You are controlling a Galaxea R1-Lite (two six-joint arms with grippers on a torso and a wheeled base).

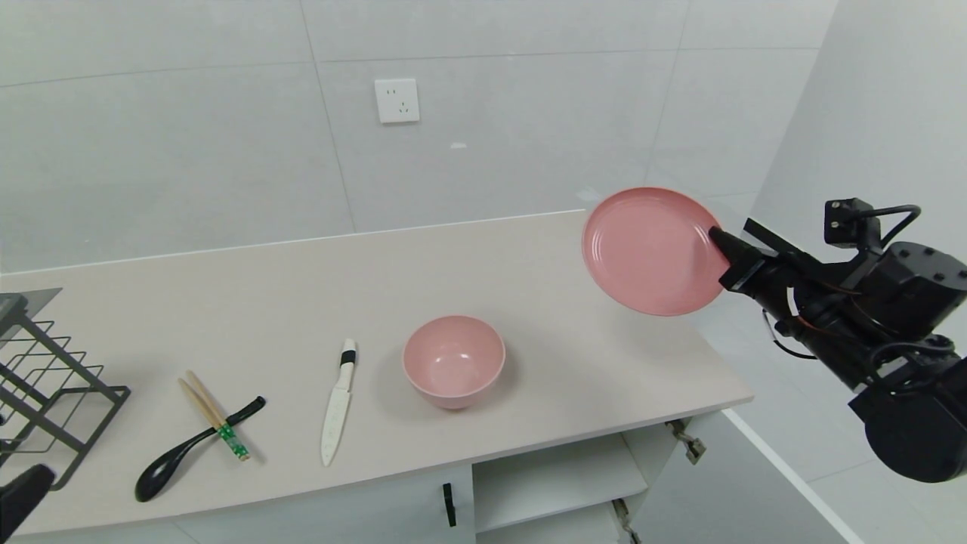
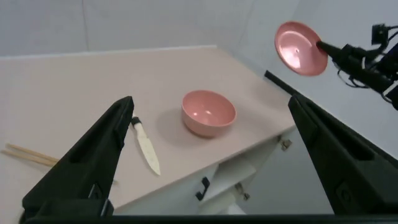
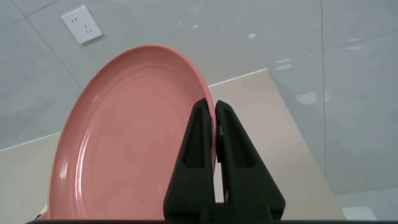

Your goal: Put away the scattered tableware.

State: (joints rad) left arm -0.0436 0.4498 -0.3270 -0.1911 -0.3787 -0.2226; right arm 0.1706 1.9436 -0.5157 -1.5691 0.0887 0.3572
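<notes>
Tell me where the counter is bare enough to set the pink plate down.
Bare counter runs along the wall behind the bowl and knife, and between the bowl and the right edge. Crowded: front left, where spoon, chopsticks and rack sit close.

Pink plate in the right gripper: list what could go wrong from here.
The right gripper pinches the pink plate only at its rim, tilted, in the air near the right end of the counter; it could slip and drop. Carried to the rack at the left, it might clip the bowl.
</notes>
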